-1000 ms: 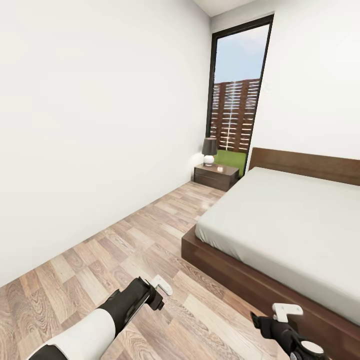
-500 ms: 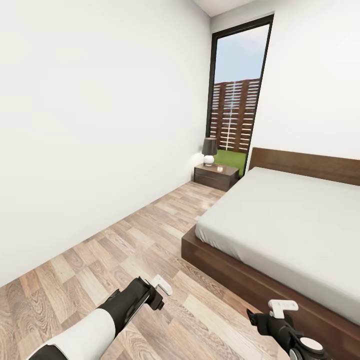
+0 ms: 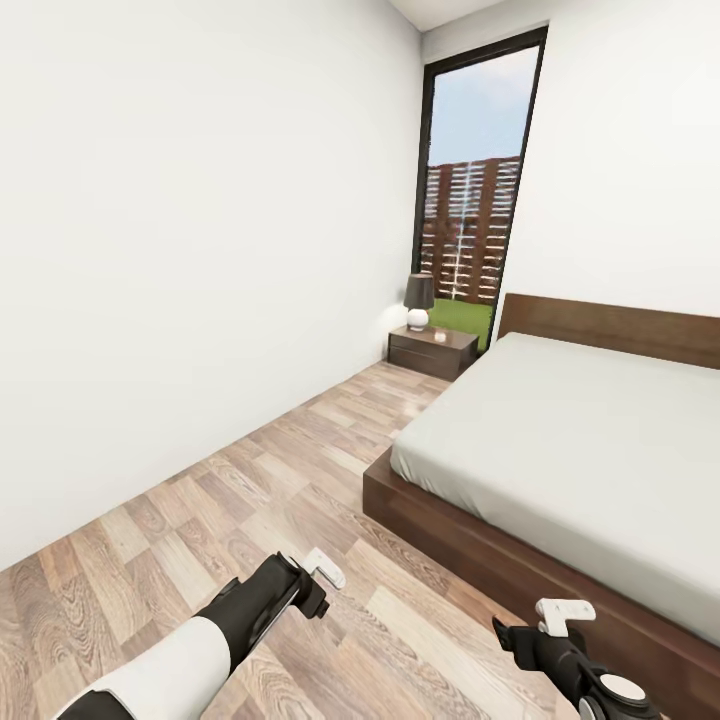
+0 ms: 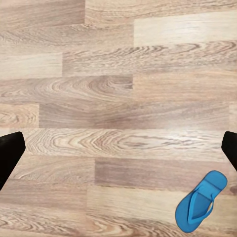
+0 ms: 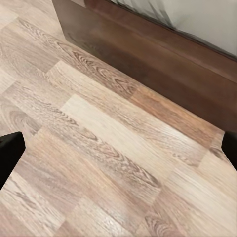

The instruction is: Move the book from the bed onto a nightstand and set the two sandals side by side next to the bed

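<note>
A: Risk? 
B: One sandal (image 4: 201, 202) lies flat on the floor (image 4: 113, 98) below the left gripper (image 4: 118, 148), near the bed (image 3: 560, 450); bright blue, thin straps; a low pinch may slip.
A: Grippers? 
B: Left spread wide, empty; right gripper (image 5: 118, 148) likewise, by the bed; no book visible.

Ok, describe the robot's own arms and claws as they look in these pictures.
The left arm has a smooth white cylindrical forearm, then a black wrist section. The left claw is white and small on a black mount. The right arm is black, with a round white and grey cap at a joint; the right claw is white too. In the wrist views, black fingertips show at the edges.
</note>
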{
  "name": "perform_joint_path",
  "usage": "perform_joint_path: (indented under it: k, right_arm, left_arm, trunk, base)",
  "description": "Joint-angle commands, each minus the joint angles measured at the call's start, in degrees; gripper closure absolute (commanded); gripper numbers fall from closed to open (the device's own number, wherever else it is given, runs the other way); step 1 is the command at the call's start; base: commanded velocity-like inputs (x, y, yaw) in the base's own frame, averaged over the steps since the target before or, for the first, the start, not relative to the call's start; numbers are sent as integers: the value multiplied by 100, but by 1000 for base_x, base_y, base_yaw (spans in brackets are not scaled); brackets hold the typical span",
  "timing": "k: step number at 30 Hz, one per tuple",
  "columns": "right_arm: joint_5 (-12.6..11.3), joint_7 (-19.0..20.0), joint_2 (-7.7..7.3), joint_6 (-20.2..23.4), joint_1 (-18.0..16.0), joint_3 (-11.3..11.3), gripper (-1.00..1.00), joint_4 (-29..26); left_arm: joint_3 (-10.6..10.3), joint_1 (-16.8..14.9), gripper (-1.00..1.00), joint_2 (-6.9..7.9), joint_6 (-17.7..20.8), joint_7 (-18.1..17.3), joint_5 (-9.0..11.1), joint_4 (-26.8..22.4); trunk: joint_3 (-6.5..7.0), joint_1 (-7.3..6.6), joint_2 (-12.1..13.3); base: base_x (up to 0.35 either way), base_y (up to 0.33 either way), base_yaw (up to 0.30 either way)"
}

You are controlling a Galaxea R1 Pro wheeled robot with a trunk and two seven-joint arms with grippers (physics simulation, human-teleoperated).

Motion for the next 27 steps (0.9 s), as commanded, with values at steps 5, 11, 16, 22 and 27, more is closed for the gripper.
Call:
perform_joint_path:
  k: [5, 11, 16, 22, 27]
  right_arm:
    - [-4, 27, 0, 27, -1, -8, -100, -11]
    - [-2, 28, 0, 28, -2, -10, -100, -11]
    - [-2, 28, -8, 28, -2, -19, -100, -11]
    - [-1, 28, -27, 28, -2, -23, -100, -11]
    - [-1, 28, -37, 28, -2, -25, -100, -11]
  left_arm:
    - [-9, -3, -100, 2, 19, -38, -65, -7]
    - [-8, -2, -100, -5, 19, -39, -65, -6]
    - [-8, -4, -100, -10, 19, -41, -67, -6]
    - [-8, -7, -100, -13, 19, -79, -69, -4]
    - [-8, -7, -100, -13, 19, -129, -70, -3]
  trunk:
    - [-95, 111, -205]
    - [-203, 242, -445]
    - [-293, 352, -646]
    - [-400, 484, -887]
    - [-490, 594, -1087]
  base:
    - [0, 0, 0]
    - [0, 0, 0]
    - [0, 0, 0]
    - [0, 0, 0]
    - [0, 0, 0]
